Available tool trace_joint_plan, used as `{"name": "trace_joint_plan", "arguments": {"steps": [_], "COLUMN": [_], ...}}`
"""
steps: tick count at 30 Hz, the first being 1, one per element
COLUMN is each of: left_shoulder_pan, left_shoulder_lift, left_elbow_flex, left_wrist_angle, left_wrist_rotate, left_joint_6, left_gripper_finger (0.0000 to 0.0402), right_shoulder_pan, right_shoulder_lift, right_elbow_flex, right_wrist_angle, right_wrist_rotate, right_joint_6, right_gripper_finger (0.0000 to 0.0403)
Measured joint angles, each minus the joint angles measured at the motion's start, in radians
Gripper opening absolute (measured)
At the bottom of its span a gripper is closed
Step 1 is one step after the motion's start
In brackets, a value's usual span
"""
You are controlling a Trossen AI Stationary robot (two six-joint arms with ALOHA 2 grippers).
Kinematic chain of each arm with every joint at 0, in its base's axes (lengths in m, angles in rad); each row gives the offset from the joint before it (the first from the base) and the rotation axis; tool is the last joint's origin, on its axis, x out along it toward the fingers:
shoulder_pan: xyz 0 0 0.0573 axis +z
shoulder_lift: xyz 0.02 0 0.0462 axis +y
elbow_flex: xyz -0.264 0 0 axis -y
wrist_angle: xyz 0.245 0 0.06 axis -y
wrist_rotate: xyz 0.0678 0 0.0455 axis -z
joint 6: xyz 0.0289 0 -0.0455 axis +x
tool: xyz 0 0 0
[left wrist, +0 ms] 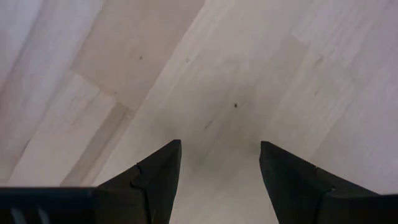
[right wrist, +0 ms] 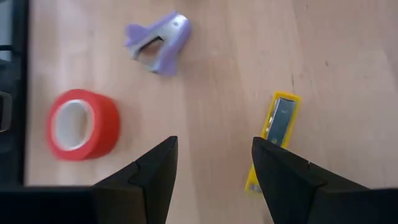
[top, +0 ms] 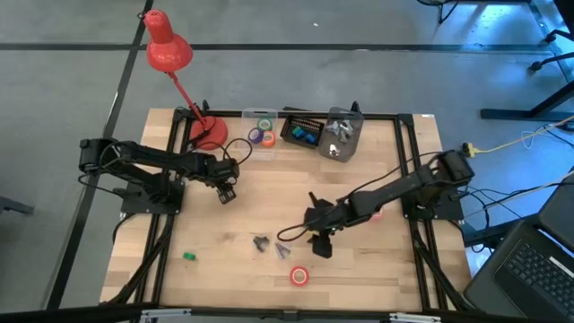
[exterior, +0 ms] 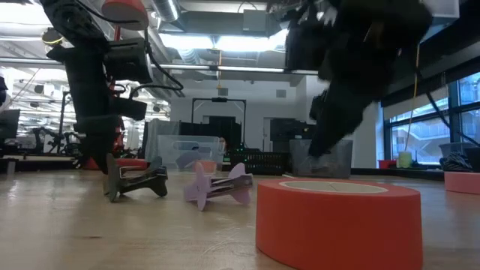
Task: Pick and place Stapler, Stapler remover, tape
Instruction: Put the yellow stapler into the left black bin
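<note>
A red tape roll [right wrist: 83,124] lies flat near the table's front edge [top: 300,276]. Beside it lie a purple stapler remover [right wrist: 158,43] and a dark stapler remover [top: 260,242]; both rest on their sides. A small yellow stapler [right wrist: 278,121] lies flat, partly behind one finger of my right gripper [right wrist: 214,146]. That gripper hovers open above the wood [top: 316,242], with nothing between its fingers. My left gripper [top: 226,192] is open over bare wood [left wrist: 221,149] at the table's left.
At the back stand a clear box [top: 261,121] with more tape rolls, a black tray [top: 300,133] and a mesh bin [top: 341,135]. A red desk lamp [top: 208,133] stands at the back left. A small green block [top: 189,257] lies near the front left.
</note>
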Motion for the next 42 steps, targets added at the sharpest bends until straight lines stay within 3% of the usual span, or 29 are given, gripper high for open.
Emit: {"name": "trace_joint_plan", "arguments": {"steps": [7, 13, 21, 30, 42], "left_shoulder_pan": [0.0, 0.0, 0.0, 0.001, 0.001], "left_shoulder_lift": [0.0, 0.0, 0.0, 0.0, 0.0], "left_elbow_flex": [0.0, 0.0, 0.0, 0.0, 0.0], "left_wrist_angle": [0.0, 0.002, 0.0, 0.002, 0.003], "left_wrist_rotate": [-0.008, -0.008, -0.008, -0.016, -0.022], "left_joint_6": [0.026, 0.026, 0.036, 0.043, 0.043], "left_gripper_finger": [0.021, 0.021, 0.021, 0.021, 0.021], "right_shoulder_pan": [0.0, -0.005, -0.007, -0.023, -0.038], "right_shoulder_lift": [0.121, 0.136, 0.08, 0.06, 0.061], "right_elbow_flex": [0.0, 0.003, 0.001, 0.003, 0.001], "right_wrist_angle": [0.079, 0.098, 0.092, 0.016, -0.029], "right_wrist_rotate": [0.006, 0.061, -0.046, 0.071, 0.122], "right_joint_6": [0.001, -0.024, -0.023, -0.059, -0.087], "right_gripper_finger": [0.0208, 0.0208, 0.0208, 0.0208, 0.0208]}}
